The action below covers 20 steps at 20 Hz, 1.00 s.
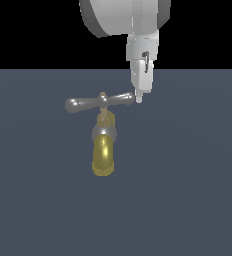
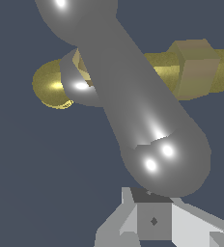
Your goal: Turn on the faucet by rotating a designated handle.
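Ext view, L to R: handle (image 1: 99,102) lying roughly level across top of faucet (image 1: 104,145), gold spout hanging below it, silver collar betw. Handle's R bulb sitting just beside the jaws, touching or nearly so. Gripper (image 1: 138,98) pointing down from white arm (image 1: 125,17). Wrist view: bulb (image 2: 167,159) filling frame right in front of gripper (image 2: 154,219). Jaw gap: can't tell.

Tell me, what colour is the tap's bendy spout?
Shiny gold spout; the exterior view shows it best.
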Available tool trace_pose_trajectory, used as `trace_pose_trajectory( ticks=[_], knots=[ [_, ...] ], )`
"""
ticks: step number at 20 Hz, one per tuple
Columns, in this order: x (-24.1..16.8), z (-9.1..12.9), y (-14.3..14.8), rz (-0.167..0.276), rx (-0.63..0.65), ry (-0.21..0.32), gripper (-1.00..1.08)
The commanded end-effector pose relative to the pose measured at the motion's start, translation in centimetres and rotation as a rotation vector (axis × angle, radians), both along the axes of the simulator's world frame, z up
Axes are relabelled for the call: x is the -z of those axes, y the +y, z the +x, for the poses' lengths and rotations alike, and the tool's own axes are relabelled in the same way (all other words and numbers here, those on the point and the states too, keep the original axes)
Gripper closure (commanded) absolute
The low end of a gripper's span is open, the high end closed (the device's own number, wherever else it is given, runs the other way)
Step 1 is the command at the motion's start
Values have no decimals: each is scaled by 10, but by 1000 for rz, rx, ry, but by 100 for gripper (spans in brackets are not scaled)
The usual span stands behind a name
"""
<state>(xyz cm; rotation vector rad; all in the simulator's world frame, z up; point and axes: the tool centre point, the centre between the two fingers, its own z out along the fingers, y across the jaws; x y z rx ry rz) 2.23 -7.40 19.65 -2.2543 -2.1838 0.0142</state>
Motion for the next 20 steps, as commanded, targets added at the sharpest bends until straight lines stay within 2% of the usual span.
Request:
trace_pose_trajectory(
  ticks=[1,18,19,20],
  knots=[
    [0,11,20,4,-23,-4,108],
    [-1,61,59,4,-31,-8,108],
    [-1,61,59,4,-31,-8,108],
    [0,55,26,-10,12,-3,108]
  ],
)
